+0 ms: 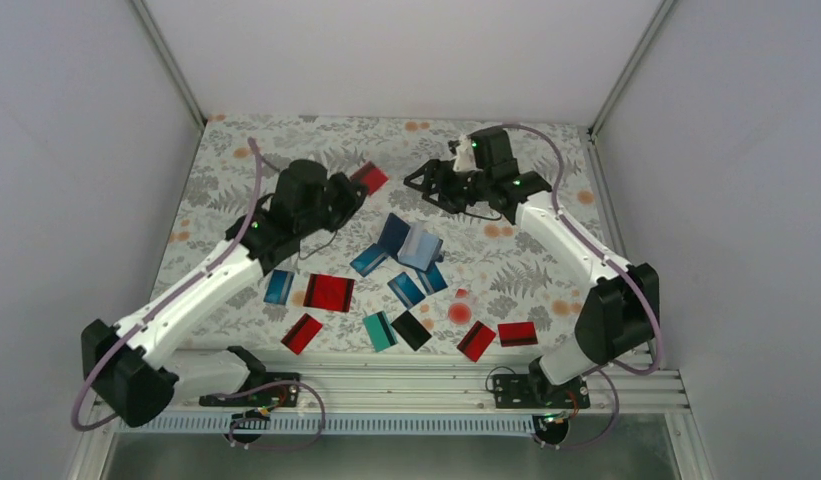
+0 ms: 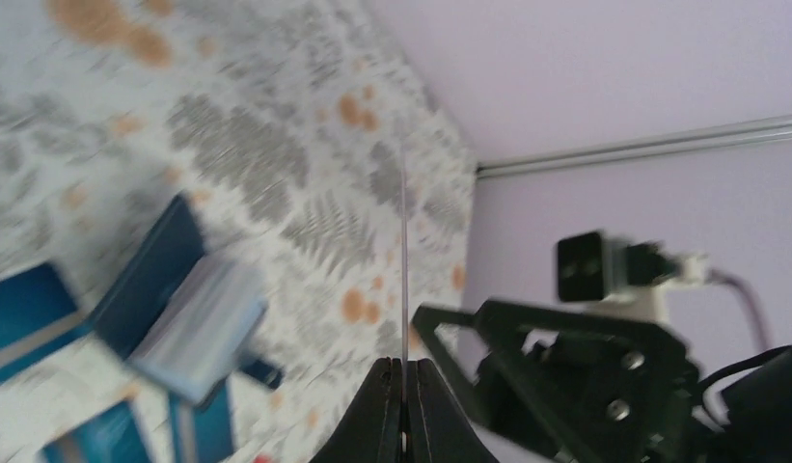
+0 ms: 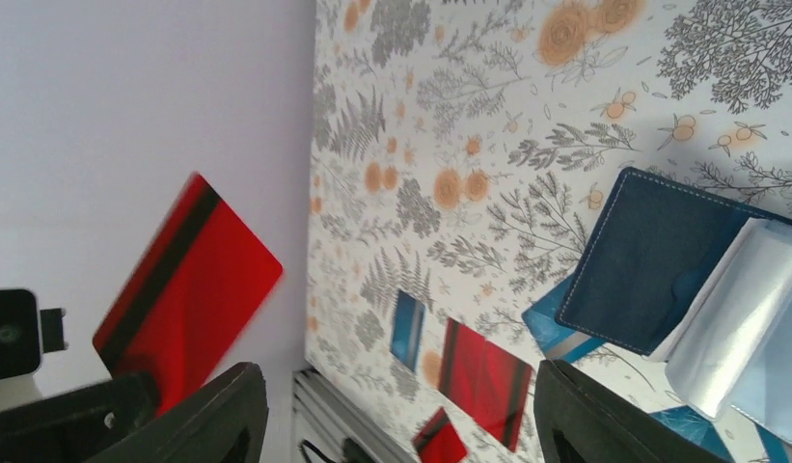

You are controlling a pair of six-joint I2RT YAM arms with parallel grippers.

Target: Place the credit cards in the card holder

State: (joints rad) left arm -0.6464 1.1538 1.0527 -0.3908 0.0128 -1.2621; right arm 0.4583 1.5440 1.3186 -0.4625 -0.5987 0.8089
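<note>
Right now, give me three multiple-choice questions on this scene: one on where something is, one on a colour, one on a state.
1. Where is the card holder? A) open on the table B) held in the air C) on the rail
2. The card in the left gripper is: A) teal B) black C) red
3. The right gripper is: A) shut on a card B) open and empty C) shut on the holder
Answers: 1 A, it lies unfolded there; 2 C, red with a dark stripe; 3 B, jaws apart, nothing between.

left gripper (image 2: 403, 367) pinched on a card (image 2: 403, 253) (edge-on, just a thin line); open card holder (image 2: 158, 265) lies left, blurred.
</note>
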